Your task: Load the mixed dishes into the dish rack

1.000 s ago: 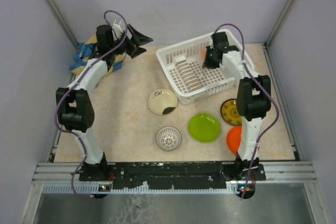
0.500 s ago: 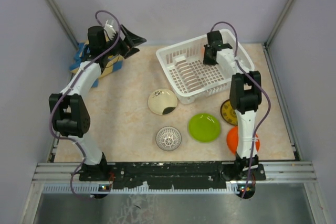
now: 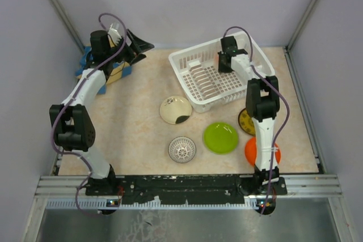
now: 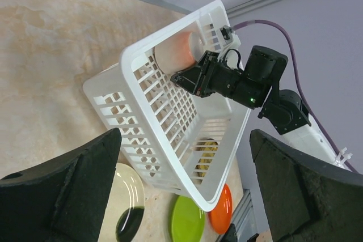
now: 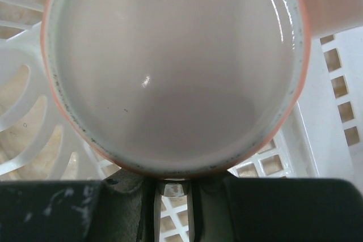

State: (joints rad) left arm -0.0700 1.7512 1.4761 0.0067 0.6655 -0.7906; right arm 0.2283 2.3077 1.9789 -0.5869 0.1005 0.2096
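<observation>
Small pink cup looks light, rigid and glazed, so likely slick and chippable. Pinch the rim wall. Right gripper is clamped on it, cup on its side inside the dish rack near the far wall. Left gripper is spread wide, empty. Versus 1 s ago, the left arm has pulled back toward the cloth and the right elbow has swung in.

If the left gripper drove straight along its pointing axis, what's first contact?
Probably the rack, at its near wall: it sits centred between the open jaws of the left gripper, with only bare table before it. Depth is unclear.
</observation>
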